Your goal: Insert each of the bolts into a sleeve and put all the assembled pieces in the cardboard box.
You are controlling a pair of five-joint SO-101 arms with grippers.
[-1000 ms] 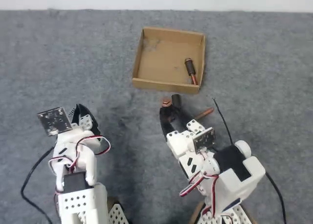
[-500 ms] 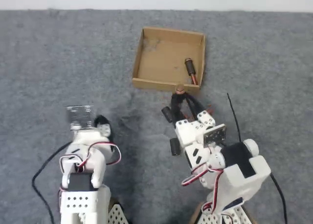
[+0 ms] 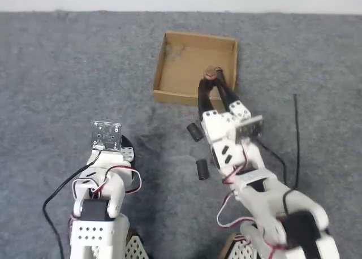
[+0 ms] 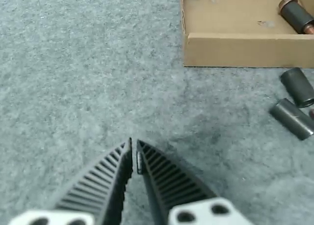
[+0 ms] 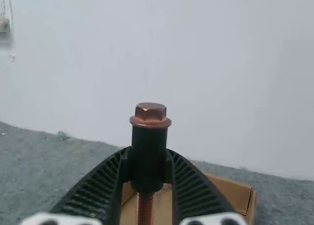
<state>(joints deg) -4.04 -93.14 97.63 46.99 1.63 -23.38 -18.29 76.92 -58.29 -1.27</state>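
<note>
- Tabletop (image 3: 62, 61): grey, carpet-like cover.
- Cardboard box (image 3: 191, 97) sits on it, open top, far-centre.
- 3 loose black sleeves lie on their sides in front of box: two together closer to it, other (image 3: 202, 169) further fwd.

Carpet (image 3: 68, 72) mostly open; loose sleeves (image 3: 195, 132) (two of three) lie nr box (image 3: 175, 95) front wall.

— What gets cut off?
— In the left wrist view, the cardboard box (image 4: 245, 48) and the sleeved bolt (image 4: 296, 11) inside it, both clipped at the edge.
— And the right wrist view?
— The right tool (image 5: 147, 158) hides most of that box.
</note>
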